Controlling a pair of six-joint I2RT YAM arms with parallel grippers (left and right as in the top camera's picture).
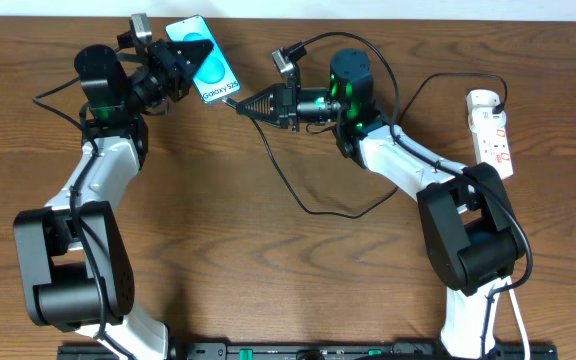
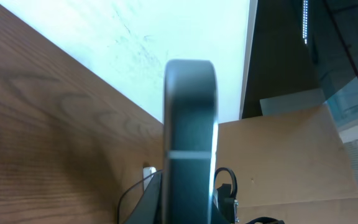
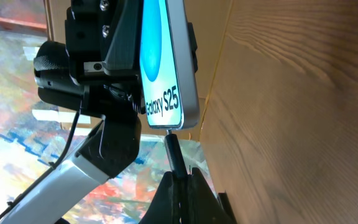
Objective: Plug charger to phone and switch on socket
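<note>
partly, left claw point(image 1: 190, 52) covers phone point(image 1: 217, 80); charger point(image 3: 172, 149) tip seating unclear.

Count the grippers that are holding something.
2. The left gripper clamps the phone at the table's far side; the right gripper pinches the charger tip at the phone's bottom edge. None hidden.

Both arms are the same build: white shells point(image 1: 103, 170) on the long links, black housings point(image 1: 468, 242) at the joints and bases. Left gripper point(image 1: 194, 50): black wedge fingers, with a black mount behind them carrying small screws point(image 3: 107, 28). Right gripper point(image 1: 240, 104): black, tapering to a point. There's a green glow point(image 1: 338, 92) on the motor behind each pincer. A grey camera point(image 1: 140, 26) sits just behind the fingers, with a thin black cable point(image 1: 313, 40) looping off it.
</note>
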